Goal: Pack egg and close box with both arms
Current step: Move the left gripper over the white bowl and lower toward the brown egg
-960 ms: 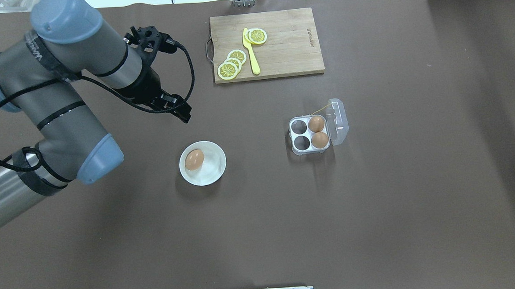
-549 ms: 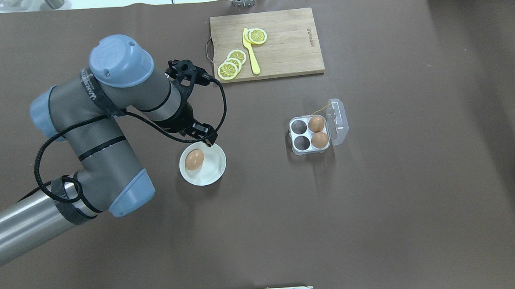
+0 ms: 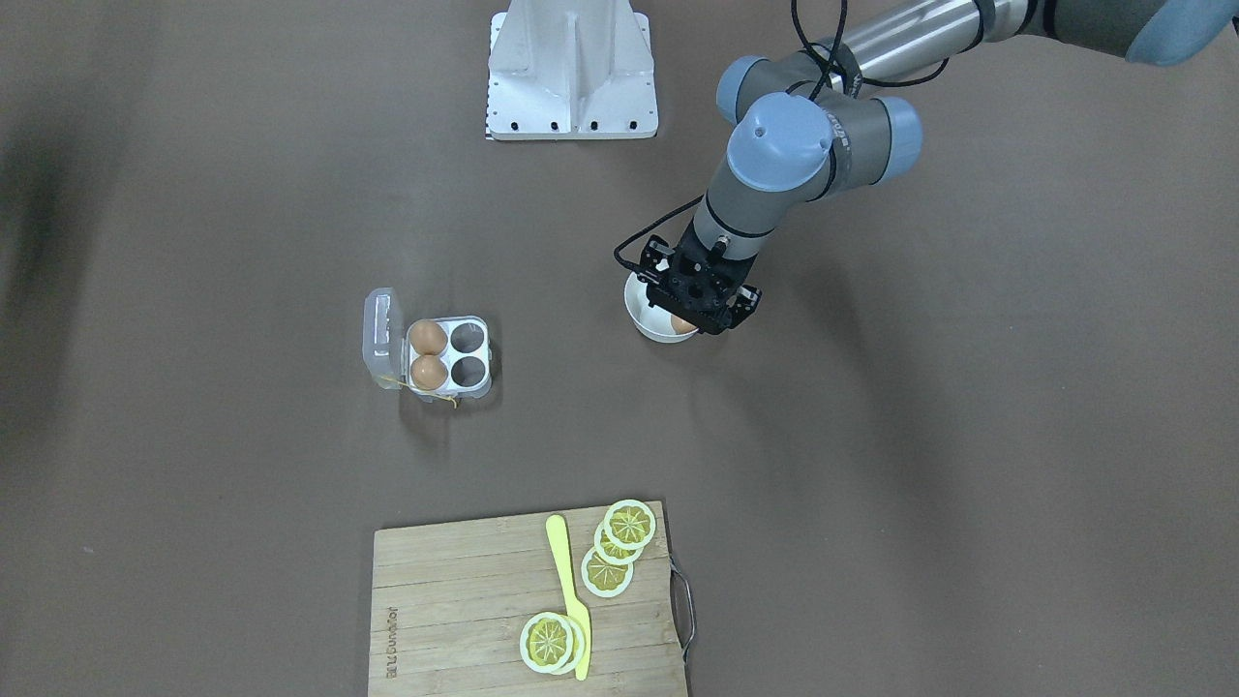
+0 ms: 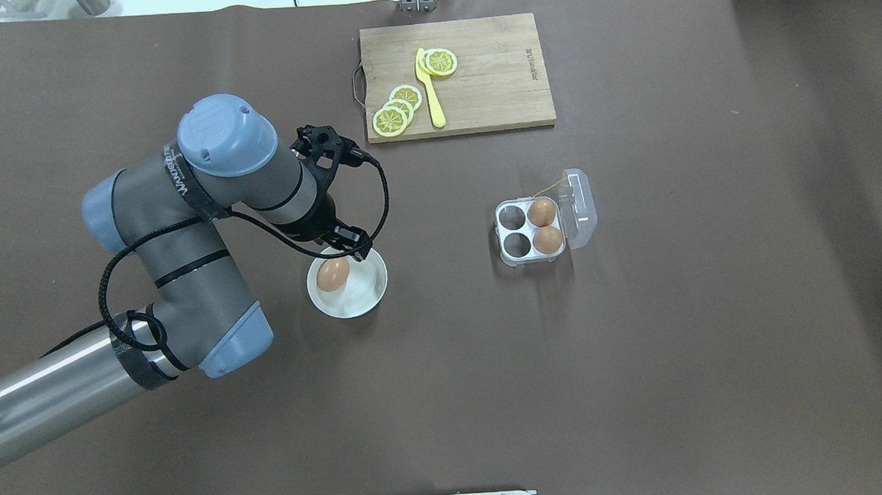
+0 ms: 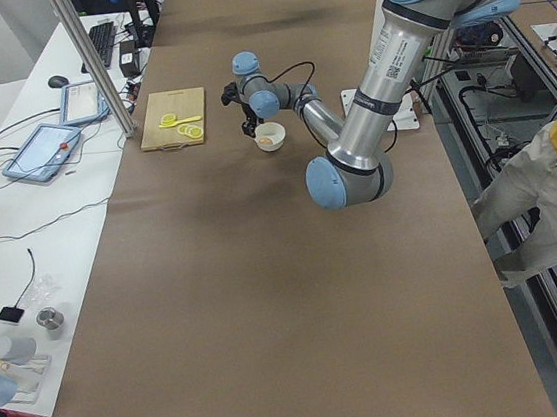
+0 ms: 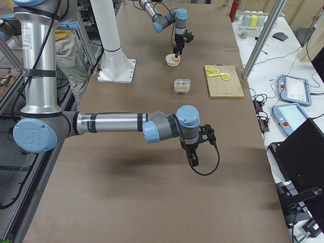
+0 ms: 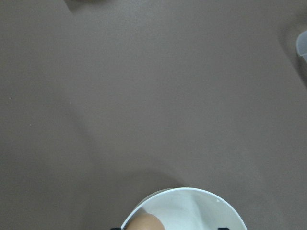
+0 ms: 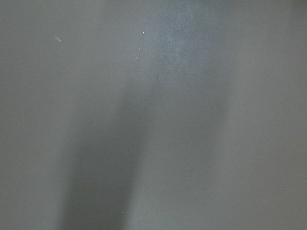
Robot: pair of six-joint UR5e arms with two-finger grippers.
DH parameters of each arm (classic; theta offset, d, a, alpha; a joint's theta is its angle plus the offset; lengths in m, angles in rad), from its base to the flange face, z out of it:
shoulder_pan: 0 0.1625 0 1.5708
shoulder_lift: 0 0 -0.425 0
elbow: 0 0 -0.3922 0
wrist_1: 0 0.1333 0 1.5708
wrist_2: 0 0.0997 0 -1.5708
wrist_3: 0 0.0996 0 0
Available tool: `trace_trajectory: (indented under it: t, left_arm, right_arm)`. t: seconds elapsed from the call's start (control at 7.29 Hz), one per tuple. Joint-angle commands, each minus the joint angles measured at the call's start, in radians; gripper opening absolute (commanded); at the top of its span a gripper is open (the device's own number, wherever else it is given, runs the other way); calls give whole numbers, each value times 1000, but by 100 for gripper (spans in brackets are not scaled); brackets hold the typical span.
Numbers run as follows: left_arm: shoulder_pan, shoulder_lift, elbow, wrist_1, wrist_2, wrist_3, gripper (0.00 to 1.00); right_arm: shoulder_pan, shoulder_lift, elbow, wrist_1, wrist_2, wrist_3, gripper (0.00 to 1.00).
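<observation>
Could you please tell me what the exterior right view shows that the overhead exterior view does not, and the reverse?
Only exterior right: the grey right arm and its black right gripper, hanging above bare brown table; open or shut, I cannot tell. Only overhead: the two empty cells and the yellow string of the clear plastic egg carton, plainly. Both: the left gripper over the round white bowl with the tan egg, the carton, and the wooden cutting board.

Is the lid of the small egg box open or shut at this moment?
Open. The clear lid lies folded back beside the box, and all four cells show uncovered from above.
</observation>
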Motion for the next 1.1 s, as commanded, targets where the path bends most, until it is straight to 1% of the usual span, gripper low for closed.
trace_trajectory:
  t: [0.0, 0.27, 0.41, 0.69, 0.96]
  left_arm:
    - [4, 0, 3, -8, 0, -9, 73]
    - [5, 4, -3, -8, 0, -12, 73]
    - [8, 30, -6, -11, -1, -22, 73]
    - [8, 64, -44, -12, 0, -25, 73]
    - [11, 64, -70, -12, 0, -36, 73]
  right_arm:
    - [-2, -1, -1, 1, 0, 0, 100]
    - [-2, -1, -1, 0, 0, 0, 100]
    - [-3, -1, -1, 0, 0, 0, 100]
    - [-8, -1, -3, 0, 2, 0, 100]
    - [-9, -1, -3, 0, 0, 0, 100]
